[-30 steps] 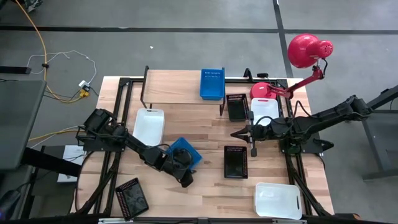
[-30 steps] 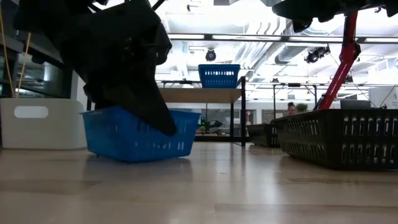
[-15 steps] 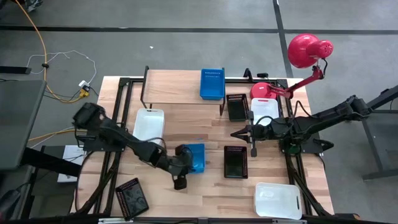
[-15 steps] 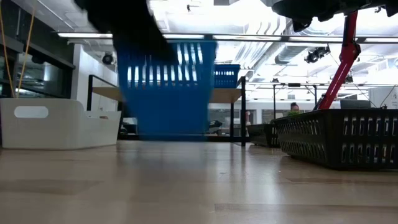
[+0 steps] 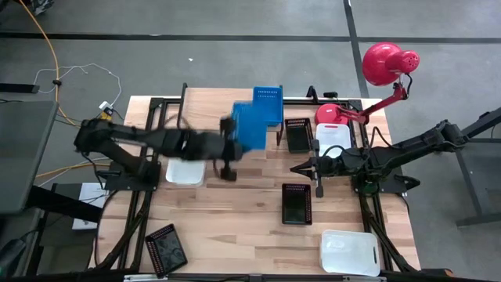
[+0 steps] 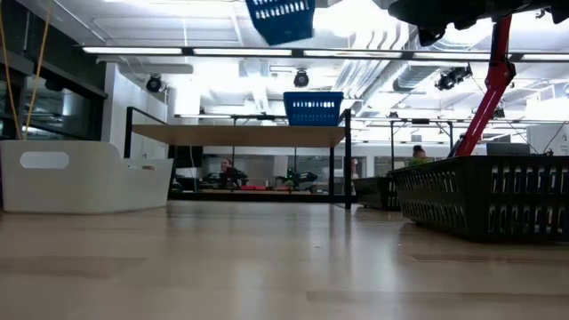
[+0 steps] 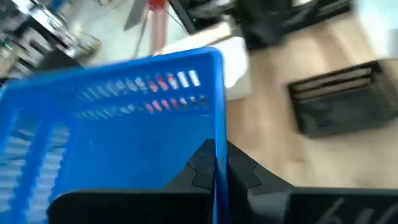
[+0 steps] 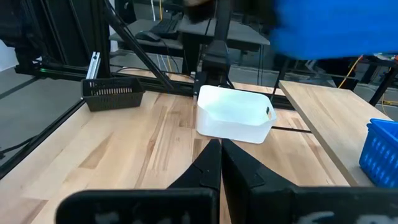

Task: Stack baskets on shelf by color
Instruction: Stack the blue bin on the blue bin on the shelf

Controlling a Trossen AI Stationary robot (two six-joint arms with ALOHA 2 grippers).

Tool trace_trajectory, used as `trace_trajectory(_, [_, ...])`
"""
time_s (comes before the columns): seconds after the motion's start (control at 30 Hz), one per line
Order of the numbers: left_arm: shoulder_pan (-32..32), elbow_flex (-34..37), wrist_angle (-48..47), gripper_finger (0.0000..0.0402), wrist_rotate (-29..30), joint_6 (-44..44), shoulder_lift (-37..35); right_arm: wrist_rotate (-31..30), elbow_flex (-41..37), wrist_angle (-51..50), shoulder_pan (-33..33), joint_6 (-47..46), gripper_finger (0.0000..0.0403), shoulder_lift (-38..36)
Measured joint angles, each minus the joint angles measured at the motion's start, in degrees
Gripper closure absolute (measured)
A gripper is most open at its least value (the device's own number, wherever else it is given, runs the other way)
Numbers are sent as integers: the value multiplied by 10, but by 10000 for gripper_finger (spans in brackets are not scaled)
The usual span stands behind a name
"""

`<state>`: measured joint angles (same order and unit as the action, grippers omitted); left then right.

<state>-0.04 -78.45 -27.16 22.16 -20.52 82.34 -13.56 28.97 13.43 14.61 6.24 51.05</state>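
My left gripper point(image 5: 233, 142) is shut on a blue basket point(image 5: 249, 125) and holds it in the air by the near edge of the shelf point(image 5: 215, 110). The low view shows that basket point(image 6: 282, 20) high above the table. A second blue basket point(image 5: 268, 105) stands on the shelf's right end. A white basket point(image 5: 186, 171) lies partly under my left arm. My right gripper point(image 5: 301, 168) hovers shut and empty over the table's right half, beside another white basket point(image 5: 333, 139). My left gripper pinches one wall of the blue basket point(image 7: 219, 134), with one finger point(image 7: 202, 169) inside the basket and the other point(image 7: 244, 175) outside. The basket is lifted clear of the table and shelf.
Black baskets lie by the shelf's right leg point(image 5: 297, 135), at mid-table point(image 5: 296, 204) and at the near left corner point(image 5: 166, 249). A white basket point(image 5: 350, 252) sits near right. A red lamp point(image 5: 390, 63) with its base point(image 5: 333, 113) stands far right.
My left gripper has risen from mid-table and swung toward the far edge and the shelf, carrying the blue basket. The basket, which stood on the table a second ago, is now lifted well clear and turned about.
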Motion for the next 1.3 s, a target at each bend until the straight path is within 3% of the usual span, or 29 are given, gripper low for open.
trace_trajectory(0.17, [104,-27,30,401,-81,-89,35,0,0,-1,0,0,402,0])
trace_trajectory(0.4, [185,-28,98,401,-143,-88,106,0,0,-3,0,16,402,0])
trace_trajectory(0.57, [190,-28,154,401,-146,-122,148,0,0,-5,0,16,402,0])
trace_trajectory(0.67, [192,-28,169,401,-115,-145,163,0,0,-7,0,16,402,0])
trace_trajectory(1.1, [213,-28,199,401,-77,-187,162,0,0,-10,0,16,402,0])
trace_trajectory(1.3, [241,-28,201,401,-93,-221,162,0,0,-10,0,13,402,0])
